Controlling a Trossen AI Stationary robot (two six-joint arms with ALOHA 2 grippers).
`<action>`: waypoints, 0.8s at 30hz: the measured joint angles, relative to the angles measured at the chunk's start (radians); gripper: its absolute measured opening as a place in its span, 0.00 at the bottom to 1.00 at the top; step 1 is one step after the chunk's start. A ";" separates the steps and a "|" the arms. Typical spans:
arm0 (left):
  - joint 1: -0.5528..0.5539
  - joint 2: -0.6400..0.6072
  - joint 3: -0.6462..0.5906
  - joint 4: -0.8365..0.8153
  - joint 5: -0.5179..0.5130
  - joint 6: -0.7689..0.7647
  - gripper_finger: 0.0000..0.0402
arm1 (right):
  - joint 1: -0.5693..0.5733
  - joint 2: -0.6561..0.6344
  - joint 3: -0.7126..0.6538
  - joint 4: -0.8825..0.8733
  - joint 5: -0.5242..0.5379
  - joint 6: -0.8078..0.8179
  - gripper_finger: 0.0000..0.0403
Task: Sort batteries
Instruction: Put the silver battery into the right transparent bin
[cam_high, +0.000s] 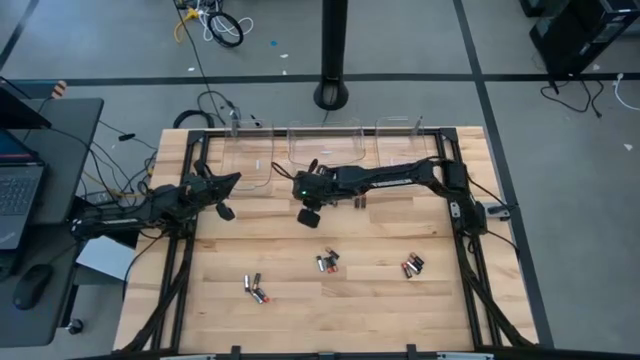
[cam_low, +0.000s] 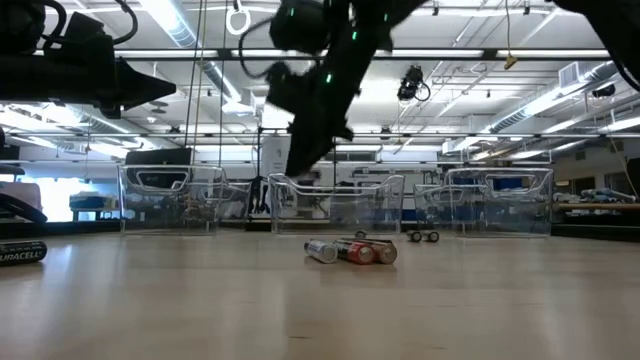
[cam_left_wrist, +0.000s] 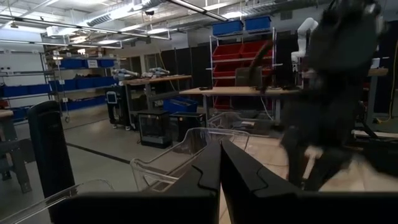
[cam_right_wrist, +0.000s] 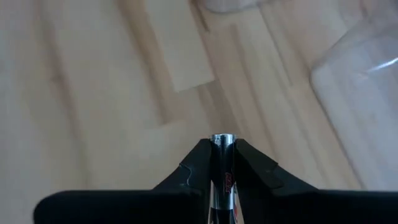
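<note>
My right gripper (cam_high: 308, 216) hangs above the table's middle, just in front of the clear bins, and is shut on a battery (cam_right_wrist: 222, 138) with a silver end and a red label. Other batteries lie on the wood in small clusters at the near left (cam_high: 255, 288), the centre (cam_high: 327, 262) and the right (cam_high: 411, 265), with at least two more (cam_high: 359, 201) beside the right arm. In the low view the centre cluster (cam_low: 350, 250) lies on its sides. My left gripper (cam_high: 233, 181) waits shut at the left, clear of everything; its fingers (cam_left_wrist: 219, 163) hold nothing. My right gripper pinches the battery's labelled body (cam_right_wrist: 226, 179) between its two fingers. The battery lies along the fingers, and its silver end cap (cam_right_wrist: 222, 137) pokes out at their tips. The fingers slant down toward the table, and the battery is lifted clear of the wood.
Three clear plastic bins stand along the far edge, at the left (cam_high: 250, 160), the middle (cam_high: 322, 148) and the right (cam_high: 405, 142). A black frame (cam_high: 470, 280) runs along the table's sides. One battery (cam_low: 20, 253) lies close to the low camera at the left.
</note>
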 joint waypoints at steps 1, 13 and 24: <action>0.000 0.000 0.000 0.000 0.000 0.000 0.04 | 0.004 -0.015 0.019 -0.056 0.014 -0.002 0.14; 0.000 0.000 0.000 0.000 0.001 0.000 0.04 | -0.098 -0.329 0.011 -0.652 0.414 0.234 0.14; 0.000 0.000 0.000 0.000 0.002 0.000 0.04 | -0.497 -0.466 -0.315 -0.420 0.211 0.279 0.14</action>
